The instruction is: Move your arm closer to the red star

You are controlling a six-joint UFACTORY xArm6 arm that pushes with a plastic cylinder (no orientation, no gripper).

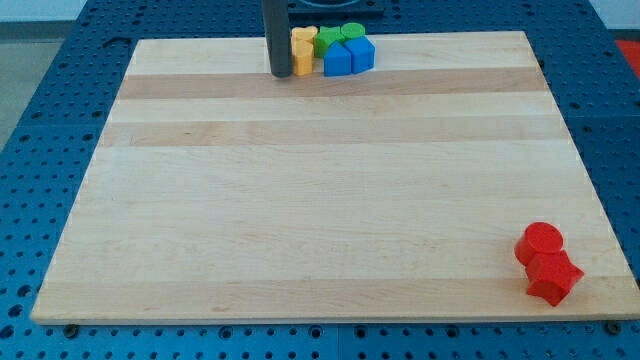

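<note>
The red star (552,277) lies near the board's bottom right corner, touching a red round block (541,241) just above it. My tip (281,73) stands near the view's top edge, left of centre, just left of two yellow blocks (303,50). The tip is far from the red star, up and to the left across the board. Two green blocks (338,37) and two blue blocks (349,56) are bunched right of the yellow ones.
The wooden board (320,200) rests on a blue perforated table (40,120). The block cluster sits at the board's top edge.
</note>
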